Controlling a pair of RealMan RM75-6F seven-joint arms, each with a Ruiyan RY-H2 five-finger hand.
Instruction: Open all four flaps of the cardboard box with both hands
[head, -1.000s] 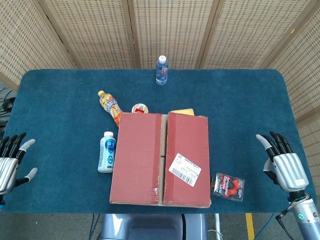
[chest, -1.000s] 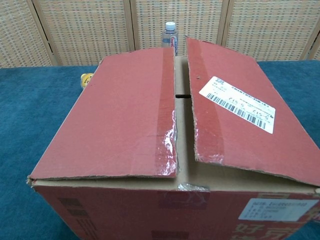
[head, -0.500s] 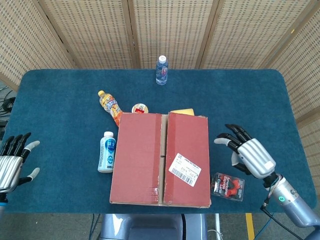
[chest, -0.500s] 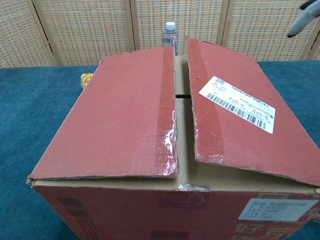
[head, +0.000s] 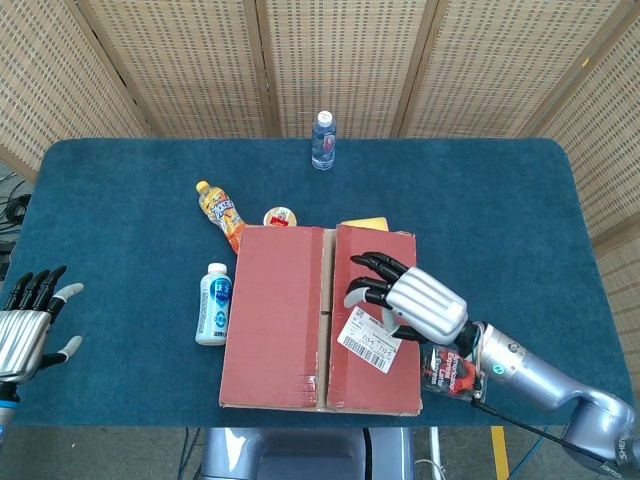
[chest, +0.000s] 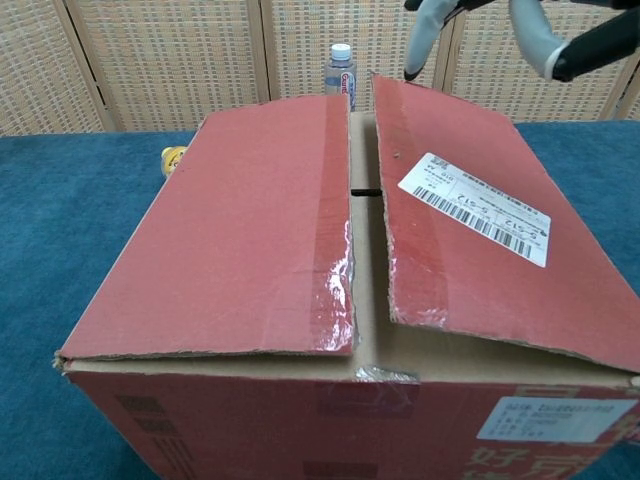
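So basically nothing is opened yet. The cardboard box (head: 322, 318) sits at the near edge of the tabletop (head: 480, 200), and both top flaps still lie down over it. The left flap (head: 277, 315) is flat; the right flap (head: 378, 300), the one with the white shipping label (head: 369, 340), looks lifted a bit along the middle seam in the chest view, but it's not folded back. The two inner flaps under them aren't really visible, just a strip of plain cardboard in the gap.

The right hand (head: 415, 303) hovers over the box's right flap, fingers spread and curled down a little, holding nothing. From the chest view it looks clear of the cardboard, so I'd say no contact yet. The left hand (head: 28, 325) is well off to the box's left, out at the tabletop edge, fingers spread, empty.

So all four flaps are left to do, by my read.
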